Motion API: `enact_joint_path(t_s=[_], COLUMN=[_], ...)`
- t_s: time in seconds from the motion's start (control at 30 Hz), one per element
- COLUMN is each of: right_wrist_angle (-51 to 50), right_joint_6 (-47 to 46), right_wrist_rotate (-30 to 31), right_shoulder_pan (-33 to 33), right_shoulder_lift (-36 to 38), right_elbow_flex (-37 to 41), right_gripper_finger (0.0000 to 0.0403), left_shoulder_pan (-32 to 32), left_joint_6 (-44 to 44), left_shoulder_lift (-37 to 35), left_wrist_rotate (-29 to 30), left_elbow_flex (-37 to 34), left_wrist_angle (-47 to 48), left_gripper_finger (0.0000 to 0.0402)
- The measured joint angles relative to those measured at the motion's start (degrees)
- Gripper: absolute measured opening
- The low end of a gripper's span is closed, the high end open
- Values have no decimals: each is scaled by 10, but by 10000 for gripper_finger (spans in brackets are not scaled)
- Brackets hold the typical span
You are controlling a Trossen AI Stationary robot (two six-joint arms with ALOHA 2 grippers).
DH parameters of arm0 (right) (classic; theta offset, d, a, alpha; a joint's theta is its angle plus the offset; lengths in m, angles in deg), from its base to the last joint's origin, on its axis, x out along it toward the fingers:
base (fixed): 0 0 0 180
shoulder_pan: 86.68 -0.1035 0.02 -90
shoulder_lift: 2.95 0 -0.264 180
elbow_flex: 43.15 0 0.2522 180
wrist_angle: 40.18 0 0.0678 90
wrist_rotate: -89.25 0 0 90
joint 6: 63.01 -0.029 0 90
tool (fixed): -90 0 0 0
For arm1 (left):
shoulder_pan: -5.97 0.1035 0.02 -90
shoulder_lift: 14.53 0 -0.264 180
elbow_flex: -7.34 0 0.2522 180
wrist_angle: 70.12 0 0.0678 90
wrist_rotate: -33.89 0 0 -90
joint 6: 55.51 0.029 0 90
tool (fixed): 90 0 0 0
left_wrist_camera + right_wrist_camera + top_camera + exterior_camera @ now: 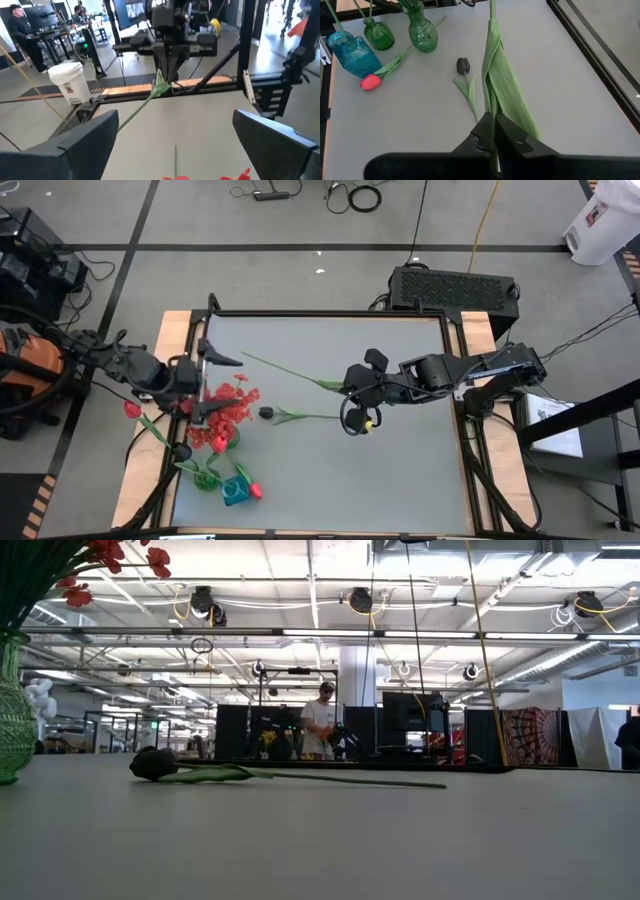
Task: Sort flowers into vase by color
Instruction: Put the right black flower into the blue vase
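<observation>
From above I see the right pincer [352,388] near the middle of the counter [400,460], clenched on the long green stem [290,370] of a flower. The stem runs from that pincer toward the left arm, raised off the counter, and its bare end reaches the left pincer [205,385]. In the right wrist view the dark fingers [482,132] are pressed together around the stem and its broad green leaf [507,90].

The left pincer sits at the counter's left side, above the cluster of red frilly flowers [228,415]. Its fingers [82,137] stand wide apart and released; I cannot tell whether they touch the stem's tip.

A black-bud flower [268,413] lies flat on the counter between the two arms, its stem pointing toward the right pincer. In the low view it rests on its side with the bud [152,762] toward the green vase [12,720].

At the counter's left I see two green glass vases [422,32] and a blue vase [351,52] grouped close together. A red-pink tulip bud [370,81] lies on the counter just beside the blue vase.

A person [320,725] stands in the room beyond the counter
</observation>
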Motion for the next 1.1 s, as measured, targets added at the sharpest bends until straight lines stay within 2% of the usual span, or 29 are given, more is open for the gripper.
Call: enact_joint_path(t_s=[0.13,0.47,0.67,0.8,0.97,1.1], right_wrist_angle=[0,-1,-2,-1,-1,-1], right_joint_6=[0,0,0,12,13,13], right_wrist_rotate=[0,0,-1,-16,-17,-17], right_shoulder_pan=[0,0,0,0,0,0], right_shoulder_lift=[0,0,0,0,0,0], right_elbow_flex=[0,0,0,0,0,0], right_gripper_finger=[0,0,0,0,0,0], left_shoulder_pan=[2,3,35,74,126,155], left_joint_6=[3,51,77,78,102,129], left_shoulder_lift=[31,162,222,259,311,361], left_wrist_rotate=[-10,-11,-10,-11,-62,-69], left_elbow_flex=[31,231,325,364,384,390], left_wrist_angle=[28,196,274,314,348,359], left_gripper_finger=[397,397,397,397,397,397])
